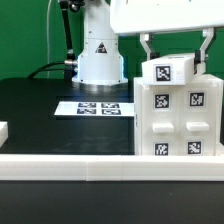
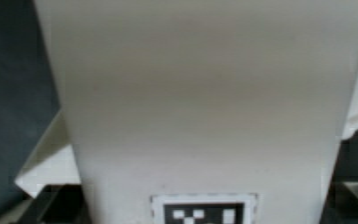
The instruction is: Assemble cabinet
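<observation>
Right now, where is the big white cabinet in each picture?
Exterior view: the cabinet stands at the exterior view's right, on the black table, with the gripper over its top.
Wrist view: the cabinet shows only at the edges, around the white block in the jaws, very close.
Shared landmark: the black-and-white tags on the white block.

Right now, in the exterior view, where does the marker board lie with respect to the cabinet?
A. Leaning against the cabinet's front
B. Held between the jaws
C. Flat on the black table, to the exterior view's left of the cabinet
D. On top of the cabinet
C: the marker board lies flat on the black table, to the exterior view's left of the cabinet and apart from it.
</observation>
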Available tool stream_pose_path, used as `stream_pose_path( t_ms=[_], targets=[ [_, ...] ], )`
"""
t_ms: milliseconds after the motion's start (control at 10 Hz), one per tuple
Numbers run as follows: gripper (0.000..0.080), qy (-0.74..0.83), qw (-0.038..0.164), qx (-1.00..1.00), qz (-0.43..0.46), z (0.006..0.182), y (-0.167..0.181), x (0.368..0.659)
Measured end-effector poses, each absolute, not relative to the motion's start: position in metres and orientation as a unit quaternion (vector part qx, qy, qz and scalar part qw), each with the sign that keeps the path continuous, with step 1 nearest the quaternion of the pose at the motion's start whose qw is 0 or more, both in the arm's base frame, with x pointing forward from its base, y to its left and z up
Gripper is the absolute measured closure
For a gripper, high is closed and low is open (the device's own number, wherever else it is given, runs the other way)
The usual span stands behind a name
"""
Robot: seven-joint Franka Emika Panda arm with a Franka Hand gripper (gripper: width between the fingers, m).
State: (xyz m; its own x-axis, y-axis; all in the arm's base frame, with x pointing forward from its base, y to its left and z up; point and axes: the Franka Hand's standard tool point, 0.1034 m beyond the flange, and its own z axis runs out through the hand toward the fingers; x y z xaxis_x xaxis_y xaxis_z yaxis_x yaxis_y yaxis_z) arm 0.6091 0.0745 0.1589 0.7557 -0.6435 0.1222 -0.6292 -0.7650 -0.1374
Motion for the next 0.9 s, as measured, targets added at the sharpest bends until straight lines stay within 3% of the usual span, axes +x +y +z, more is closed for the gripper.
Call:
stream_pose_path(
  t_ms=[900],
  targets=[
    [0.0243, 0.719, 0.094, -0.688, -0.026, 0.156, 0.088, 0.596]
  ],
)
